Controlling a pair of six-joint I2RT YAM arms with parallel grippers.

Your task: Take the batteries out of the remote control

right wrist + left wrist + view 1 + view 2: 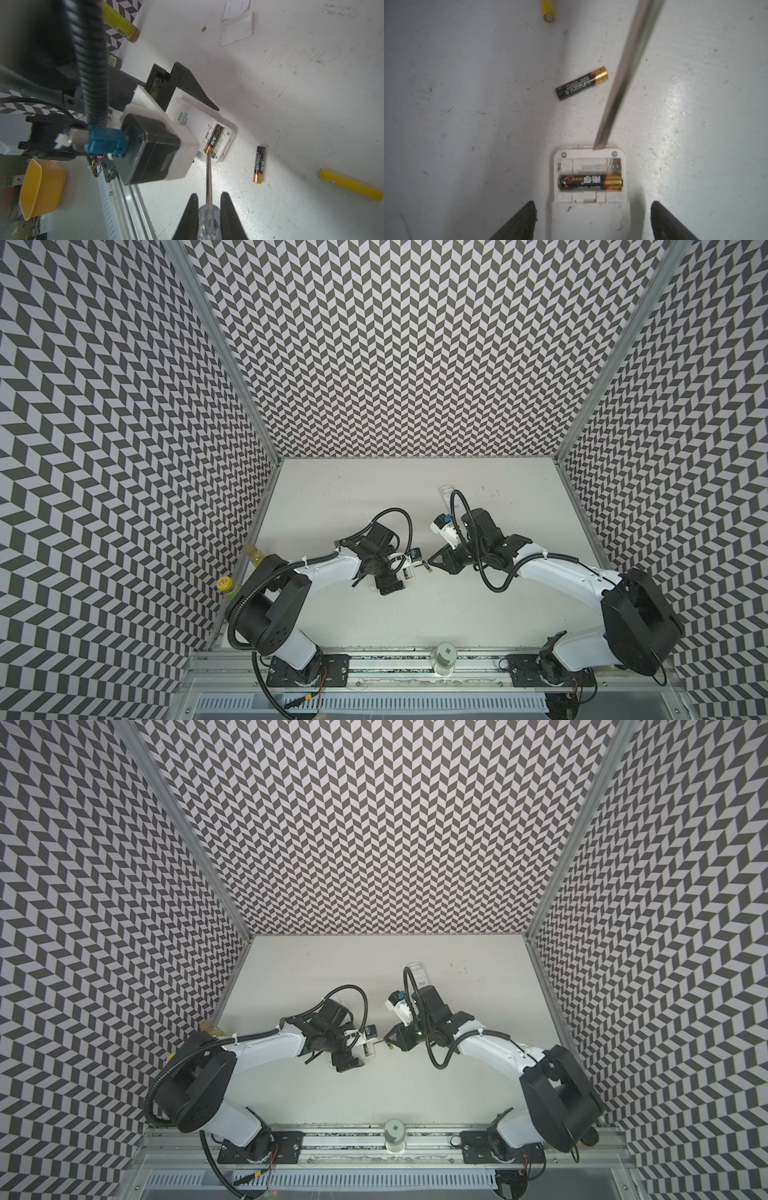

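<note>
Well, in both top views the flat white plastic remote control (405, 572) lies in the middle of the white desk (291, 1094) between my arms, too small there to read its bay

From the left wrist, my left hand (591, 207) stands wide open astride the remote, touching neither side and holding nothing. One black cylindrical battery with a gold end (589, 182) sits in the open bay, its long axis crosswise to the remote. The other black battery (581, 83) lies flat on the desk nearby, and a yellow battery (548, 10) lies further off

From the right wrist, my right hand (207, 197) is clamped on the clear-handled steel screwdriver (208, 176). Its blade tip is still short of the seated cell's gold end, which points towards my right hand. With nothing pinning the remote, I reckon levering could shove it sideways, or the blade could skid off and fling the cell across the desk
</note>
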